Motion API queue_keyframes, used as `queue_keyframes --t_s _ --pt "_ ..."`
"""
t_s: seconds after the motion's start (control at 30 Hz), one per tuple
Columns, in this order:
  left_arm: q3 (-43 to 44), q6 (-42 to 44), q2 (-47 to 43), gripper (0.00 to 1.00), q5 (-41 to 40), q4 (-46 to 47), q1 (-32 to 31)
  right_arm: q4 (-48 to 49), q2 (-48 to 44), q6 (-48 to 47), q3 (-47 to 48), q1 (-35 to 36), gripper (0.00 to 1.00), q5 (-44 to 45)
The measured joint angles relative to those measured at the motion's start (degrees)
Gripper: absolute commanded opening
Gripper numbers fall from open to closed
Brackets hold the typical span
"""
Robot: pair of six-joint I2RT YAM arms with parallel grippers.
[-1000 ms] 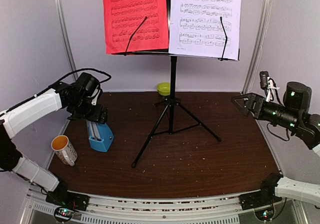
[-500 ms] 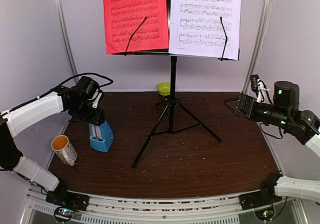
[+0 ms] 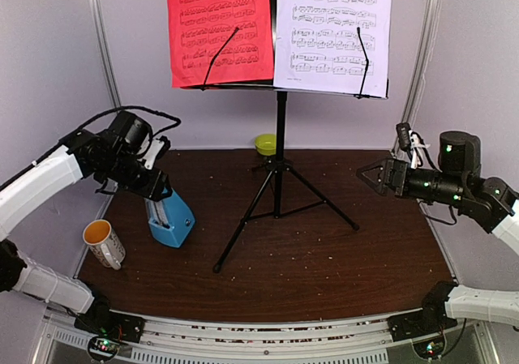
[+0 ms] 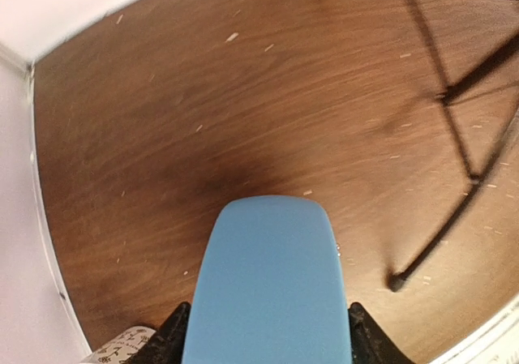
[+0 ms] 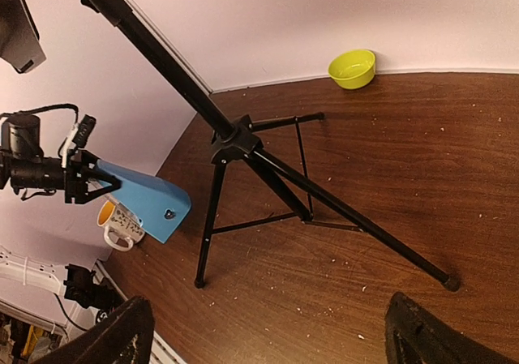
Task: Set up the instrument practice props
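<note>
Left gripper (image 3: pixel 156 192) has the blue metronome (image 3: pixel 172 224) clamped by its narrow top, tilted, near the mug (image 3: pixel 104 242). Right gripper (image 3: pixel 366 173) hangs wide open and empty, right of the music stand (image 3: pixel 280 169).

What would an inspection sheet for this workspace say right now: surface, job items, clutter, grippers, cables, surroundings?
Surface: dark wood table, speckled with pale crumbs.
Job's things: black tripod music stand upright mid-table; red music sheet and white music sheet on it under wire holders; blue metronome tilted at the left.
Clutter: white mug near the left edge; lime-green bowl by the back wall.
Grippers: left gripper shut on the metronome; right gripper open, holding nothing.
Cables: black cable looping over the left arm; black cable at the right wrist.
Surroundings: pale walls, metal posts.
</note>
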Motion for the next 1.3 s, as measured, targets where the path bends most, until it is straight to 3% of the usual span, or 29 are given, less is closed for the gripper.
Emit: queue_keyframes --t_s 0.33,0.57,0.93,1.3 --pt "13.33 0.04 -2.34 0.2 4.96 -2.19 -19.34 0.07 0.22 -0.26 0.0 0.0 1.0 -2.21" --pt "24.0 -0.57 10.23 0.18 5.44 -0.24 -31.91 0.09 0.26 -0.22 0.0 0.0 1.0 -3.08" --pt "37.7 -0.55 34.34 0.18 3.91 2.82 -38.32 -0.35 -1.77 -0.02 -1.99 -0.07 1.0 -3.06" --pt "41.92 -2.49 42.18 0.2 0.39 4.07 -39.21 -0.48 -3.65 1.49 -5.35 -0.09 1.0 -2.99"
